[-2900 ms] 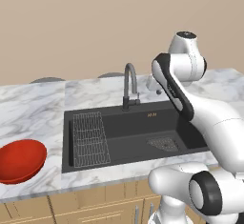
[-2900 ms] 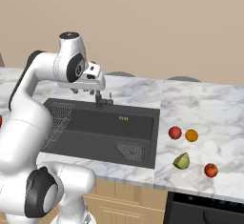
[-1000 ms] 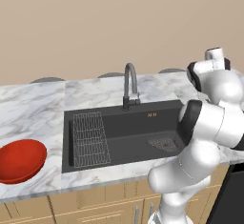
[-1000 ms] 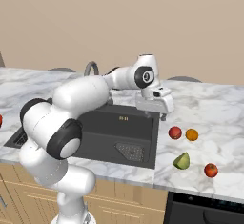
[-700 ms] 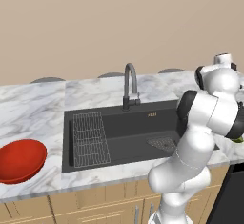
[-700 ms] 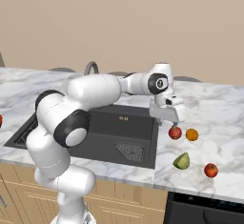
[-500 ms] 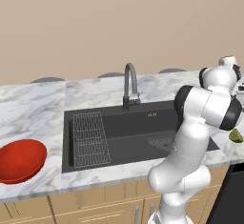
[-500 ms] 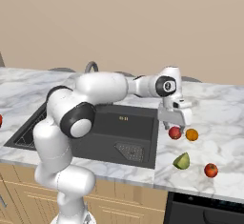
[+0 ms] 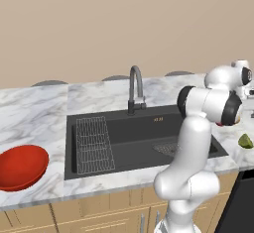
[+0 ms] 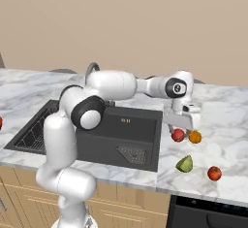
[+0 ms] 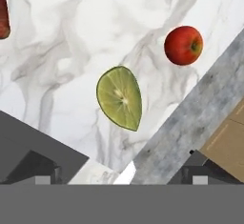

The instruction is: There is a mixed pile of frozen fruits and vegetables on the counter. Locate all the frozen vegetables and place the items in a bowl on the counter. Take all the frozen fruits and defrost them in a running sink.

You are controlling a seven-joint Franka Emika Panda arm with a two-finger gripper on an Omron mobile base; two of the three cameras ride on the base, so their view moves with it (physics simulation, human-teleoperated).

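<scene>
On the white marble counter (image 10: 227, 110) right of the sink (image 10: 111, 135) lies the mixed pile: a pinkish-red ball (image 10: 178, 135), an orange ball (image 10: 195, 137), a green wedge (image 10: 184, 164) and a small red ball (image 10: 214, 173). My gripper (image 10: 183, 124) hangs open above the green wedge, holding nothing. In the hand view the gripper (image 11: 119, 170) looks down on the green wedge (image 11: 120, 97), cut face up, and the small red ball (image 11: 183, 45); the pinkish-red ball (image 11: 2, 20) sits at the left edge. The red bowl (image 9: 22, 166) rests far left on the counter.
The grey gooseneck tap (image 9: 135, 88) stands behind the sink, and a wire rack (image 9: 94, 145) lies in its left half. The counter's front edge (image 11: 190, 118) runs close to the wedge, with wooden cabinets (image 10: 121, 207) below. A dark appliance (image 10: 208, 215) sits under the pile.
The arm has swung right from over the sink to above the pile, and the hand has come down over the green wedge. The jaws stayed open.
</scene>
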